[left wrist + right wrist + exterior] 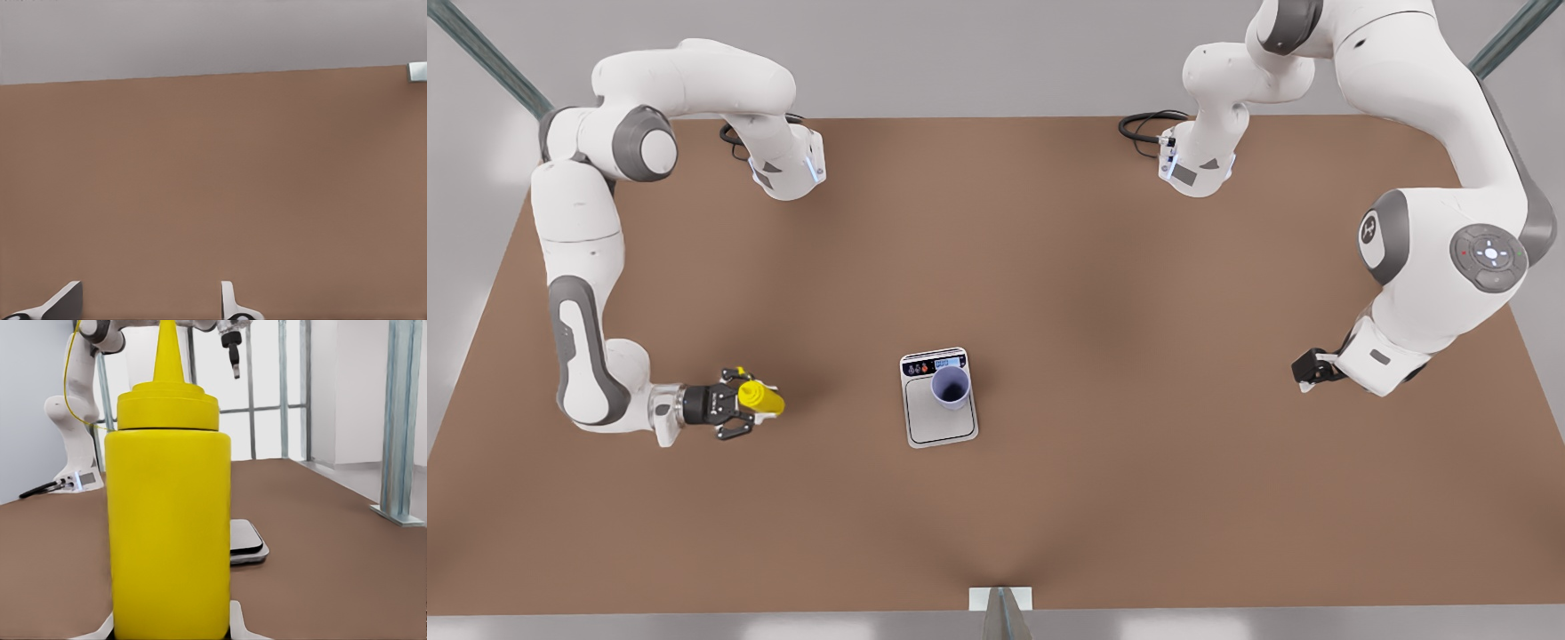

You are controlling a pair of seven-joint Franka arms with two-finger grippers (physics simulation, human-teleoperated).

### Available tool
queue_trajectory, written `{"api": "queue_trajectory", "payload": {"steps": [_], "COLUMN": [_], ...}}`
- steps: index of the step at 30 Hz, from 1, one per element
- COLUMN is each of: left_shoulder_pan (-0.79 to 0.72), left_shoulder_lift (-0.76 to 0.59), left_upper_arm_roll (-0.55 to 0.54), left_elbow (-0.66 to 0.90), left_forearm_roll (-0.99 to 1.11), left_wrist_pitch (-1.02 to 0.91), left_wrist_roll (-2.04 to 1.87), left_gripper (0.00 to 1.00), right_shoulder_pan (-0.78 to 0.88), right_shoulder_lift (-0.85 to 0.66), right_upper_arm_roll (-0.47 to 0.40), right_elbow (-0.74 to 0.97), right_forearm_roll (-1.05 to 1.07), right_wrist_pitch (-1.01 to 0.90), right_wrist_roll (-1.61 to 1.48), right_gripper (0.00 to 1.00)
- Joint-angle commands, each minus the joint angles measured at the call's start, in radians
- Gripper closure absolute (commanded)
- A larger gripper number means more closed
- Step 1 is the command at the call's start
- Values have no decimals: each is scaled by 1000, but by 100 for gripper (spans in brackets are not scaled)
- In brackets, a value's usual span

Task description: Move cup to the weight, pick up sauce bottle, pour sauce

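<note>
The lavender-blue cup (950, 388) stands upright on the scale (938, 425), towards the end with the dark display strip. At the front view's left, the yellow sauce bottle (762, 399) stands upright, and my right gripper (745, 406) is shut on it. In the right wrist view the sauce bottle (170, 520) is close up, with one fingertip (240, 623) pressed against each side of its base. Behind it lies the scale (248, 545); the cup is hidden by the bottle there. My left gripper (1307, 369) waits open at the front view's right, over bare table (213, 187).
Both arm bases and their black cables (1143, 124) sit at the far edge of the brown table (1138, 498). A small white bracket (1000, 600) marks the near edge. Metal frame posts (400, 420) stand beyond the table's side.
</note>
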Motion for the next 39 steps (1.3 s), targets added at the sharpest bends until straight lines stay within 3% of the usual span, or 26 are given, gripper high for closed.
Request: {"api": "queue_trajectory", "payload": {"steps": [1,16,21,23,34,37,39], "left_shoulder_pan": [0,0,0,0,0,-2,-5], "left_shoulder_lift": [0,1,1,1,1,1,1], "left_upper_arm_roll": [0,0,0,0,0,0,0], "left_elbow": [0,0,2,0,2,2,0], "left_forearm_roll": [-1,-1,-1,-1,-1,-1,-1], "left_wrist_pitch": [0,0,2,2,2,2,2], "left_wrist_roll": [0,0,0,0,0,0,0], "left_gripper": [0,0,0,0,0,0,0], "right_shoulder_pan": [0,15,15,15,-29,-147,-207], "right_shoulder_lift": [7,104,104,104,96,78,38], "right_upper_arm_roll": [0,-1,-1,-1,-9,-9,-9], "right_elbow": [2,29,29,29,18,29,198], "right_forearm_roll": [1,36,36,36,15,-166,-436], "right_wrist_pitch": [2,29,29,29,17,2,-90], "right_wrist_roll": [-4,-116,-116,-114,-108,-90,182], "right_gripper": [38,36,22,0,0,0,0]}}
